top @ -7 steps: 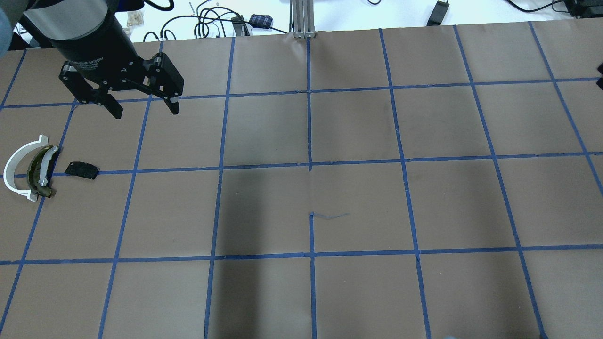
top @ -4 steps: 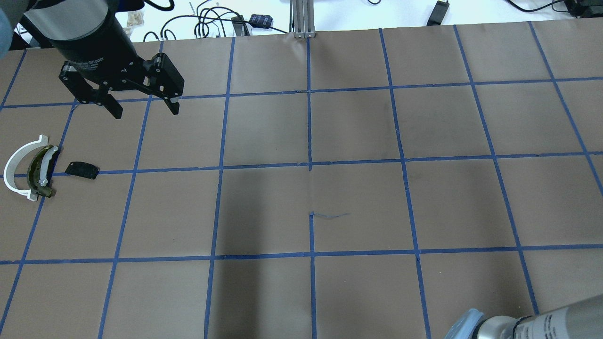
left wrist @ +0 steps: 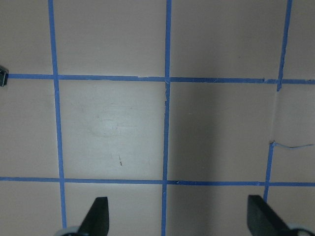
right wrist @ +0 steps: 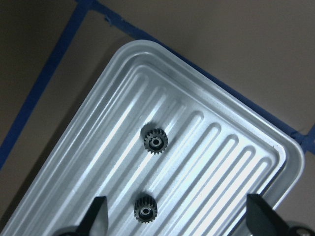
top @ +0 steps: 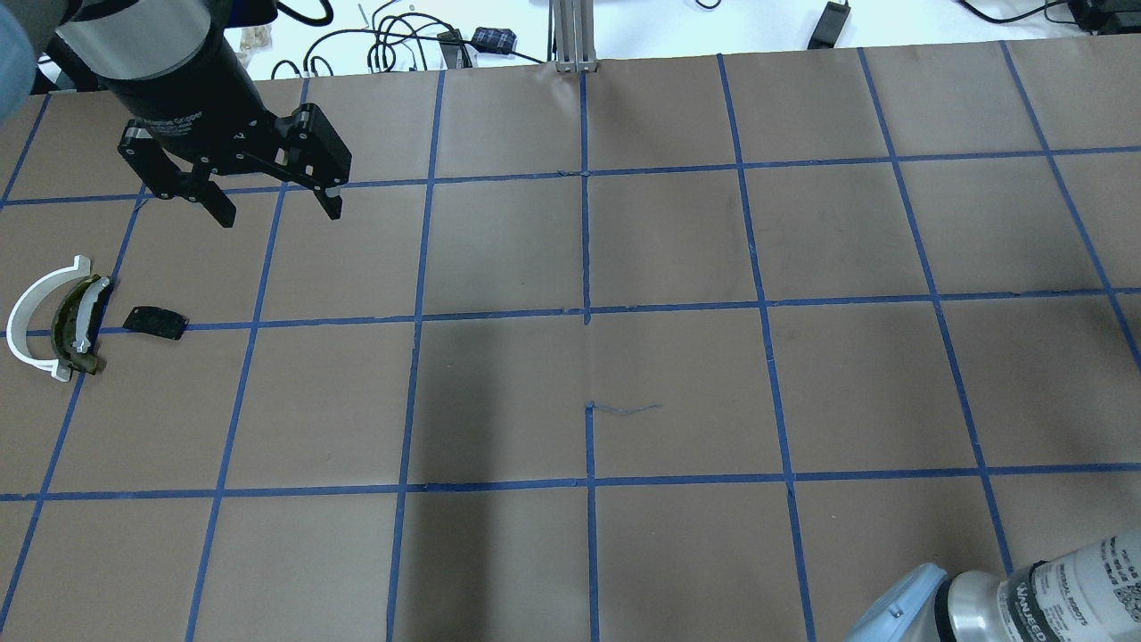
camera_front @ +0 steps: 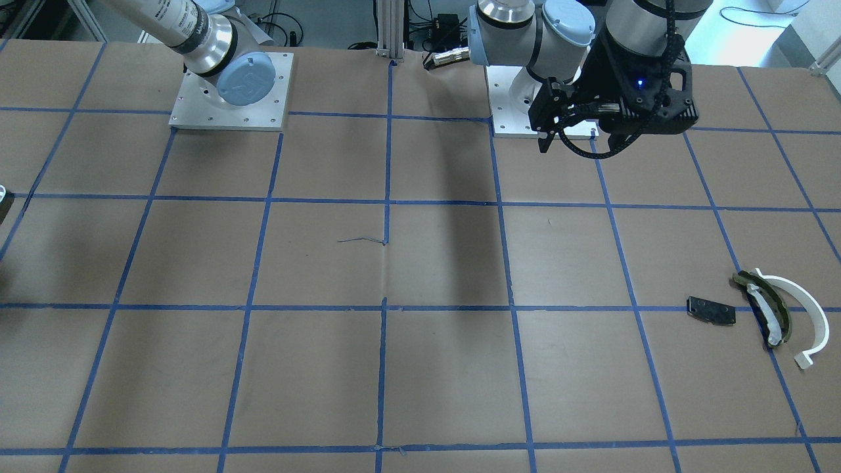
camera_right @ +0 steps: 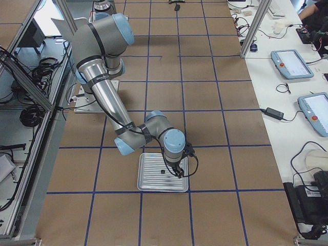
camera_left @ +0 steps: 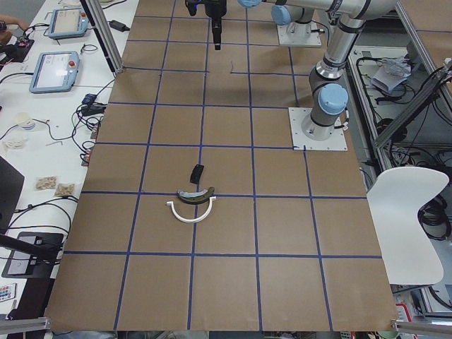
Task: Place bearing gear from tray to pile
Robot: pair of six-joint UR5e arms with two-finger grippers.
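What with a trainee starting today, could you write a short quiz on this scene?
1. How many bearing gears lie in the tray under the right claw? A one, B two, C four.
2. True or false: one of the bearing gears lies in the pile.
3. Fill in: the left claw and the right claw are both ____.
Key: 1 B; 2 false; 3 open.

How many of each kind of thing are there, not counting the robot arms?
Gears: 2
Tray: 1
White arc strip: 1
Olive curved piece: 1
Black plate: 1
Total: 6
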